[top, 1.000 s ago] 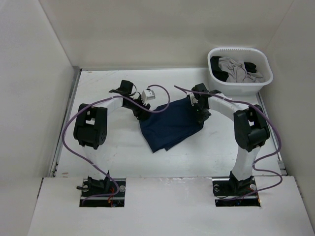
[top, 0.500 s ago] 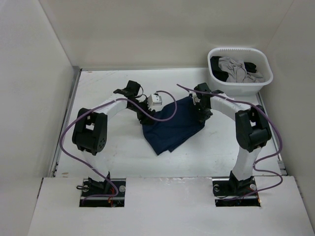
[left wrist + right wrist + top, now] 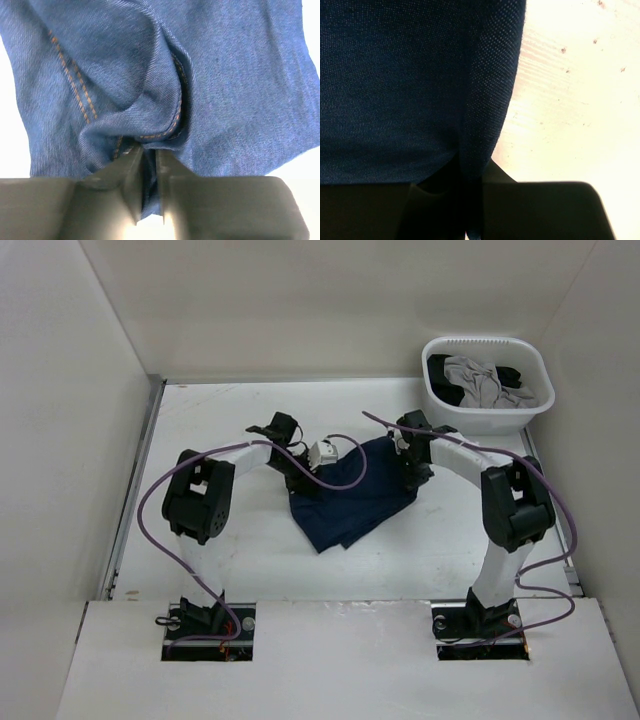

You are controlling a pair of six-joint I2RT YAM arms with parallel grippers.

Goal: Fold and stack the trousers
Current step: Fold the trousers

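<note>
The trousers [image 3: 350,498] lie folded and fairly flat as a dark navy piece in the middle of the table. In the left wrist view they are blue denim [image 3: 225,75] with orange stitching. My left gripper [image 3: 303,480] is at their left edge, shut on a raised fold of denim [image 3: 149,157]. My right gripper [image 3: 413,478] is at their right edge, shut on the dark cloth's hem [image 3: 471,175] beside bare table. The trousers [image 3: 395,75] fill the left of that view. The waistband patch does not show.
A white basket [image 3: 480,420] stands at the back right corner with a light grey garment [image 3: 470,375] and a black garment [image 3: 520,375] in it. Walls close in the left, back and right of the white table [image 3: 200,420]. Purple cables loop over both arms.
My left arm has swung right onto the trousers' left edge and its gripper has closed on a fold. The right arm has held its grip and barely moved.
</note>
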